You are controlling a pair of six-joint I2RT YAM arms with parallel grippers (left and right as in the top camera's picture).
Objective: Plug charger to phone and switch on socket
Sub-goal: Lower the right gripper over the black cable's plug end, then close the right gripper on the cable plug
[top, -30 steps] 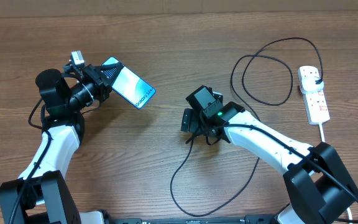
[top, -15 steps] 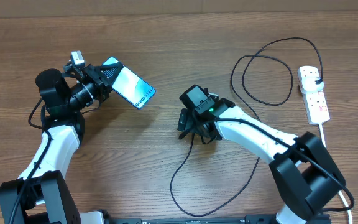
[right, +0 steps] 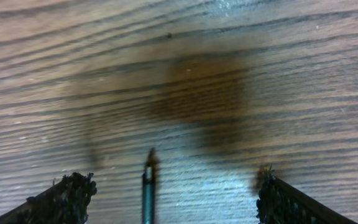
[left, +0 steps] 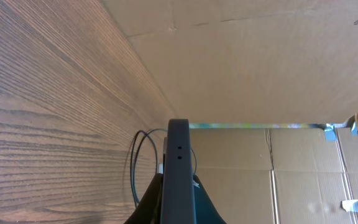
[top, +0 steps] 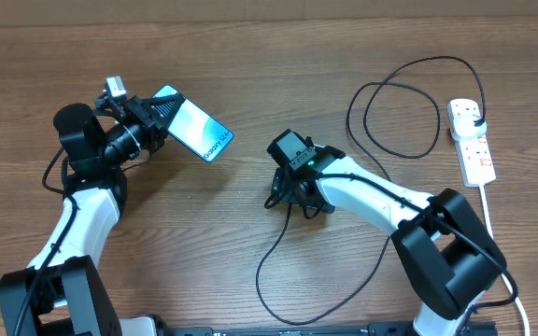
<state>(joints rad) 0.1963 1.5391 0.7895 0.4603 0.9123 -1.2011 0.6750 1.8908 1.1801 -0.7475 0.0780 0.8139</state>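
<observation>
Overhead view, compared with one second before: right gripper (top: 295,200) shifted a little to the left and turned, now placed over the free end of the charger (top: 259,269). Left gripper (top: 153,122) not moved, clamped on one end of the phone (top: 194,130), holding it lifted and tilted over the table (top: 250,56), screen upward.

Meaning for the task: approach to the connector nearly finished, grasp not yet made. Plugging into the phone and pressing the switch on the socket (top: 473,142) both remaining. Other end of the charger apparently already sitting in the socket, at the far right.

Only from the right wrist: jaws standing wide apart, with the thin connector tip (right: 148,186) between them, nearer to the finger on the left of the picture, nothing gripped. Somewhat blurred there, so cannot say whether the tip touches the table. From above, hidden under the arm.

Only from the left wrist: phone seen edge-on, held firmly between the dark fingers.

Only from overhead: phone and connector lying well apart, so probably a carry across needed after closing on the tip.
</observation>
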